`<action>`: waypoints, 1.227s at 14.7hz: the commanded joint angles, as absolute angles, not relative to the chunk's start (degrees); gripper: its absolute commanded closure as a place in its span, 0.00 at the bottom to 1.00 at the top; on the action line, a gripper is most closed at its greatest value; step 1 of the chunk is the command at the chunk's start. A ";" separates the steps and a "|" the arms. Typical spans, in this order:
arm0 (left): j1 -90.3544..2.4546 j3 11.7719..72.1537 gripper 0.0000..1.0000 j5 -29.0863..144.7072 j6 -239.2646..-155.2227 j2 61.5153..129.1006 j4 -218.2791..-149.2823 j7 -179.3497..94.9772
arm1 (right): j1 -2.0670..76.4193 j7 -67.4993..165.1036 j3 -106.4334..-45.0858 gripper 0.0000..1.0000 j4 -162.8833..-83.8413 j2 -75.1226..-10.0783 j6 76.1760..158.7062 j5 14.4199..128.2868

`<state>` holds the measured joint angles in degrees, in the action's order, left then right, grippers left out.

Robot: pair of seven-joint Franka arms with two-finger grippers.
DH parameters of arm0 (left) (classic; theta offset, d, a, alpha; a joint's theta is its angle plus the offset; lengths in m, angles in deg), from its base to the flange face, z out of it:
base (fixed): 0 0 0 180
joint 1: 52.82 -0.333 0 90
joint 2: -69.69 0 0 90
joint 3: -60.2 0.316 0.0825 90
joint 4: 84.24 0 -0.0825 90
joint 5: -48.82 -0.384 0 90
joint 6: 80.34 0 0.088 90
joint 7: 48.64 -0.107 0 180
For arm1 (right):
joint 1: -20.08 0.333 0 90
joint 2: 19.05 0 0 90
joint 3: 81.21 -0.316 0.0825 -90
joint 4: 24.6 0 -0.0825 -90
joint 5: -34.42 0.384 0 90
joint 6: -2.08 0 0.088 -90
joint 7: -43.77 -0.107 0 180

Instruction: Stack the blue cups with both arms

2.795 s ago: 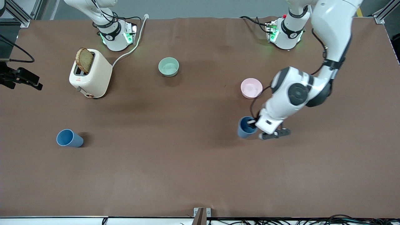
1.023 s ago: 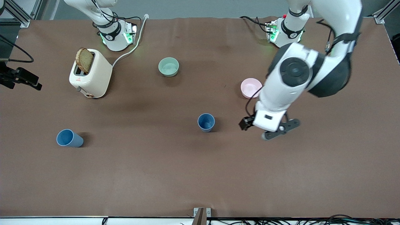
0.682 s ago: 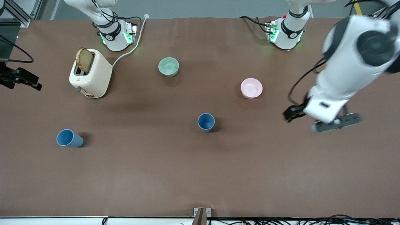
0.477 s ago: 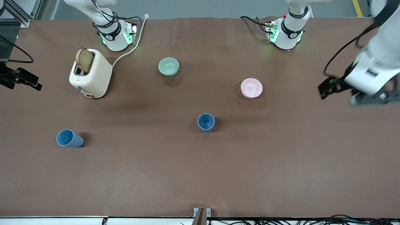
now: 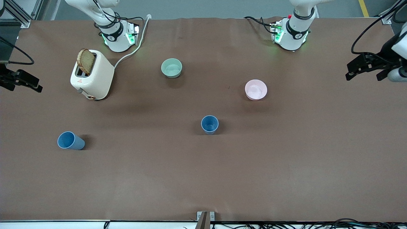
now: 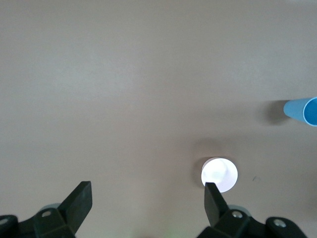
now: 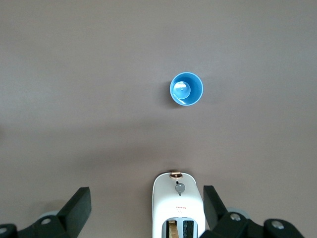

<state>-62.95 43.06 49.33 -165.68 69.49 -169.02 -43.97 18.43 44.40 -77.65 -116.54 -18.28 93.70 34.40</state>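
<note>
One blue cup [image 5: 210,124] stands upright, mouth up, at the middle of the table; it also shows at the edge of the left wrist view [image 6: 302,110]. The second blue cup [image 5: 70,141] stands upright toward the right arm's end, nearer to the front camera than the toaster; it shows in the right wrist view [image 7: 186,89]. My left gripper [image 5: 362,68] is open and empty, up in the air over the left arm's end of the table; its own view shows it too [image 6: 147,203]. My right gripper [image 7: 146,206] is open and empty, high over the toaster, and at the left edge of the front view.
A cream toaster [image 5: 93,75] with a slice of bread in it stands by the right arm's base. A mint-green bowl [image 5: 171,67] and a pink bowl [image 5: 256,89] sit farther from the front camera than the middle cup. A white cable [image 5: 133,51] runs from the toaster.
The left gripper carried one blue cup to the middle of the table, let it go, and swung away upward toward the left arm's end. The right arm and the other cup have not moved.
</note>
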 commanded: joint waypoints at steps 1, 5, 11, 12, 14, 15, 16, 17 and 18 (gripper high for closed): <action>-52.17 52.59 0.00 49.96 -169.20 61.97 -179.05 -43.10 | 17.62 44.39 -77.61 0.00 -115.66 -19.40 94.10 34.68; -48.87 55.81 0.00 49.79 -168.94 61.34 -179.08 -43.62 | 17.00 44.47 -77.52 0.00 -115.66 -20.19 95.16 35.21; -48.87 55.10 0.00 46.09 -167.36 63.18 -174.77 -44.24 | 15.08 45.08 -77.52 0.00 -115.92 -21.85 97.44 35.21; -48.78 54.93 0.00 46.09 -167.36 63.18 -174.77 -44.33 | 13.76 45.87 -77.52 0.00 -115.92 -23.08 98.40 35.21; -48.78 54.93 0.00 46.09 -167.09 63.18 -174.86 -45.03 | 11.39 47.71 -77.52 0.00 -116.10 -27.55 102.96 35.21; -48.78 54.93 0.00 46.09 -166.57 63.18 -174.77 -45.21 | 10.07 49.20 -77.52 0.00 -116.01 -30.53 105.85 35.30; -48.78 54.93 0.00 46.18 -166.30 63.27 -174.77 -45.30 | 9.10 50.96 -77.60 0.00 -116.01 -33.61 109.36 35.47; -48.87 54.93 0.00 46.18 -166.21 63.27 -174.86 -45.38 | 8.57 52.20 -77.61 0.00 -116.10 -36.07 111.92 36.52; -48.87 54.93 0.00 46.18 -166.21 63.27 -174.86 -45.47 | 8.04 53.34 -77.52 0.00 -116.10 -38.19 113.69 38.18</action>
<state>-49.19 54.89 47.37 -167.47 62.69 -176.23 -44.40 9.39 51.07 -76.92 -117.42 -33.48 111.07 35.90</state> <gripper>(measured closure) 0.000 0.000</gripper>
